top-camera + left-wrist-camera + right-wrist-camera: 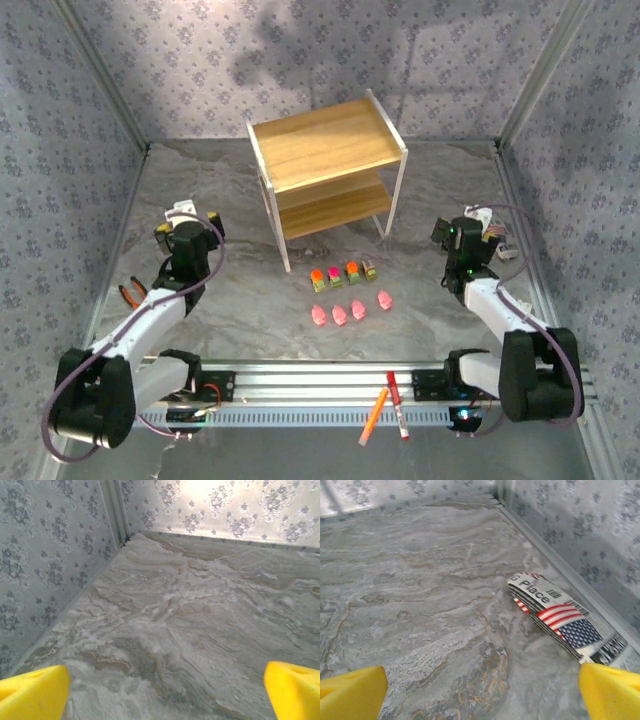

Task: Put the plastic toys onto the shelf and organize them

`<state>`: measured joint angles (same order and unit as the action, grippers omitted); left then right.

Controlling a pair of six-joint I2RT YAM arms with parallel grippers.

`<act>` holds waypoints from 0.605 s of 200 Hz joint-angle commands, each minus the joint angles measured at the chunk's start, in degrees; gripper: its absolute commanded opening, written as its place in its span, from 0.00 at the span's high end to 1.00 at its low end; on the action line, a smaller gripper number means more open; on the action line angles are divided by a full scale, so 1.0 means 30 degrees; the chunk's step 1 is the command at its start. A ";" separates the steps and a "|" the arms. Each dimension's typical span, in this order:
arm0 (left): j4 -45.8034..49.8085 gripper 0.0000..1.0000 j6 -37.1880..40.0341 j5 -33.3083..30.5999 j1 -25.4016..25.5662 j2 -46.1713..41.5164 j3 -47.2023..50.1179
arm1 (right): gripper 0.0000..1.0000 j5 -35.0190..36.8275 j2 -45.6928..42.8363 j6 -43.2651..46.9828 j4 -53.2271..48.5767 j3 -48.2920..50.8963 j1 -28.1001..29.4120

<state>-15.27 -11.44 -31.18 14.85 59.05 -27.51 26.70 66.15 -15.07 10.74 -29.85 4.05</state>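
The shelf (325, 150), two light wooden boards in a thin white frame, stands at the back middle of the table. In front of it lie the plastic toys in two rows: several small trucks (343, 273) behind, several pink pigs (349, 311) nearer. My left gripper (183, 225) hovers at the left, well away from the toys. Its yellow fingers (35, 692) stand wide apart over bare table, so the left gripper (167, 695) is open. My right gripper (462, 232) is at the right, and the right gripper (485, 692) is likewise open with nothing between its fingers (352, 690).
Orange-handled pliers (132, 292) lie by the left arm. A flat packet with a flag print (555, 612) lies near the right wall, just ahead of the right gripper. An orange marker (374, 416) and a red marker (397, 405) rest on the front rail.
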 commanded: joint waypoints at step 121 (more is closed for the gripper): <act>0.8776 0.00 -0.2849 0.1333 0.8760 -0.5966 -0.0982 | 0.00 0.6089 -0.8262 -0.6123 -1.5715 -0.3076 1.2152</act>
<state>5.21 -18.74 -26.35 38.52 41.78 -29.69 38.96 41.39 -32.05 -27.92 -39.24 33.26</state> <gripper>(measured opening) 0.994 0.996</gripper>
